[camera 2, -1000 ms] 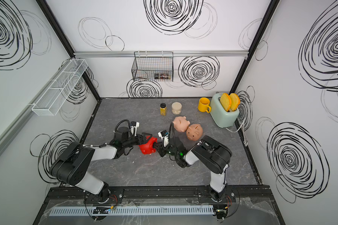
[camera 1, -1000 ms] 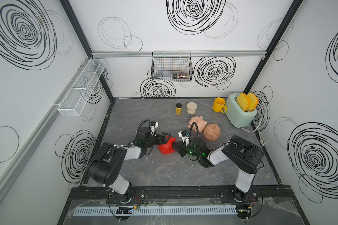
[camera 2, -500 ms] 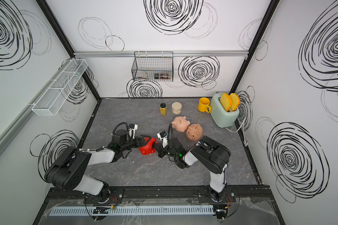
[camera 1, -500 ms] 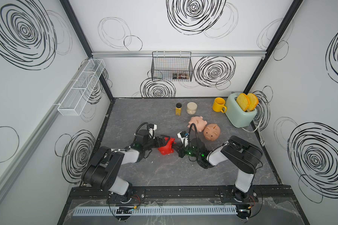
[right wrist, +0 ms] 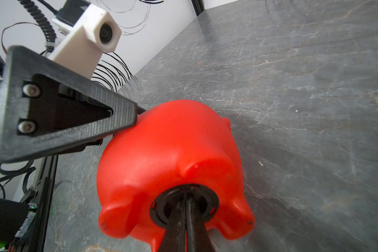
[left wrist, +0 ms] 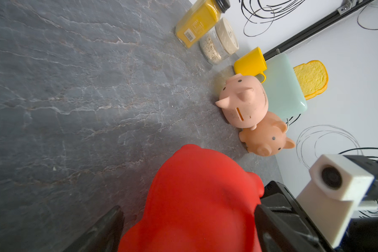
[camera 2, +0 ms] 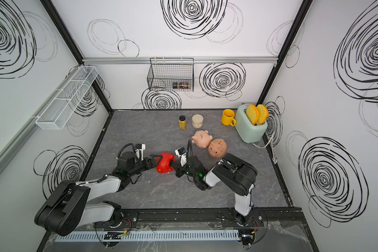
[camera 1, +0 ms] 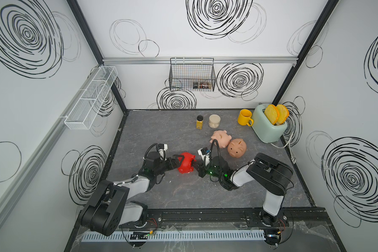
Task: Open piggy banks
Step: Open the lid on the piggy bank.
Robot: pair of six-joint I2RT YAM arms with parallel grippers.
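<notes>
Red piggy bank (camera 1: pixel 185 162) is the one getting worked on, sitting in the middle of the grey stone-look desk (camera 1: pixel 162 135) between the two arms, turned sideways so its belly faces the right arm. I honestly can't tell if it's resting on the desk or held just off it. Left gripper (camera 1: pixel 180 163) is clamped around the pig's body, one finger on each side, and in the left wrist view you can see the black fingers (left wrist: pixel 105 231) hugging the red shell. Right gripper (right wrist: pixel 185 203) comes in from the opposite side with its jaws squeezed together, tips down inside the recess of the black plug (right wrist: pixel 162 209) in the belly, pinching its centre as far as I can make out. The plug is seated in its hole, so this pig isn't open yet. The other two are further back and over toward the right side: pale pink piggy bank (camera 1: pixel 221 139) and peach-tan piggy bank (camera 1: pixel 237 148), touching each other, well clear of both grippers, coin slots visible in both top views. Behind them along the back there's a yellow spice jar (camera 1: pixel 200 122) just beside a clear jar (camera 1: pixel 214 121), then a yellow mug (camera 1: pixel 244 117) right up against a mint toaster (camera 1: pixel 268 128) with two slices of toast (camera 1: pixel 275 113) sticking out.
</notes>
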